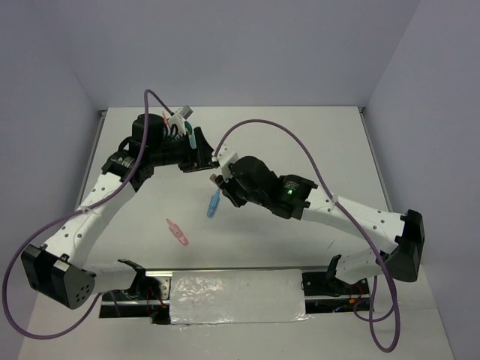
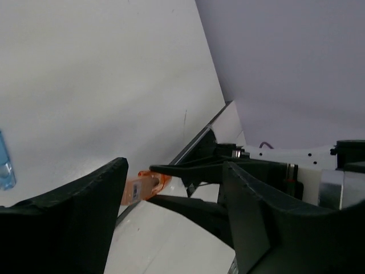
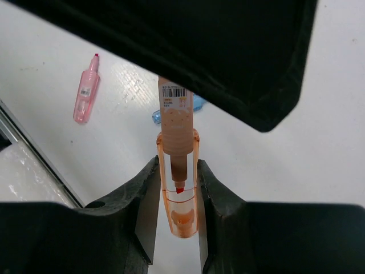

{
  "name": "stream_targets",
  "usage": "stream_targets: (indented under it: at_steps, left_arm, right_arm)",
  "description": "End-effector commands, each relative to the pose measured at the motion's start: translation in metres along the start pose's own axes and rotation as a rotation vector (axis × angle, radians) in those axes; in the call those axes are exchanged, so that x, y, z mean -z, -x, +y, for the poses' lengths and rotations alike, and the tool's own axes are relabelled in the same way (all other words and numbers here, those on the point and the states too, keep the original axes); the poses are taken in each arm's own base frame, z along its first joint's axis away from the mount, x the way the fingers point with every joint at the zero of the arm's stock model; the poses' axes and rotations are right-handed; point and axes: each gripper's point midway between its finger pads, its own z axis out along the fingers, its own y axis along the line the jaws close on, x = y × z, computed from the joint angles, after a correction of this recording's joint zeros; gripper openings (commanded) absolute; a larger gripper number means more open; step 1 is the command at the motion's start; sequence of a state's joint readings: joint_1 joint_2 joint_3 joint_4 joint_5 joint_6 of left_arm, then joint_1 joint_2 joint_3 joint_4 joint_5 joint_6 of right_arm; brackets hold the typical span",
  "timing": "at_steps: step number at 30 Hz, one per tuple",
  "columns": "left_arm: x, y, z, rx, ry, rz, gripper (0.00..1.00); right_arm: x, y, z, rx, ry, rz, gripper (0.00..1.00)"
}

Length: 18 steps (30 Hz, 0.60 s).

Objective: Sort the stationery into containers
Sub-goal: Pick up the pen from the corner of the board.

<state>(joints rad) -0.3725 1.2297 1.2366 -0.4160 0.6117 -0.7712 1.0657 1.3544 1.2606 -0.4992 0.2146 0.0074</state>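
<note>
Your left arm (image 1: 97,195) rises from its base at the near left, folds at the elbow, reaches far out over the table (image 1: 315,142), and turns its wrist to the right, so the left gripper (image 2: 174,168) points toward the middle. Your right arm (image 1: 360,217) reaches from the near right across to the left, and its gripper (image 3: 178,171) meets the left one tip to tip well above the table's centre. The right gripper is clenched on the orange marker (image 3: 178,142), fingers pinching its clear cap end, with the barcoded barrel sticking out toward the left gripper. The left gripper's jaws stand wide apart, released; the marker's free end sits in the gap close to one finger, and nothing is pinched there. The marker is off the table, held in the air between the two grippers. A blue marker (image 1: 214,202) lies on the table right under the meeting point, and a pink marker (image 1: 178,233) lies nearer to you, a little left of it. A small teal piece (image 1: 191,137) shows at the far side of your left wrist; you cannot tell what it is.
</note>
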Motion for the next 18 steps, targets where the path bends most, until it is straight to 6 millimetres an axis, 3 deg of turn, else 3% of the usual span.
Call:
stream_targets:
  at_steps: [1, 6, 18]
  left_arm:
    - [-0.006, 0.018, -0.016, -0.044, -0.041, -0.035, 0.76]
    - [-0.007, 0.014, -0.006, -0.067, -0.011, -0.025, 0.75]
    - [-0.016, 0.014, -0.019, -0.032, -0.132, -0.029, 0.78]
  right_arm:
    - [0.016, 0.019, -0.014, -0.050, -0.056, -0.025, 0.00]
    - [0.024, 0.021, -0.021, -0.100, -0.052, -0.055, 0.00]
    - [0.052, 0.044, -0.034, -0.200, -0.034, -0.199, 0.00]
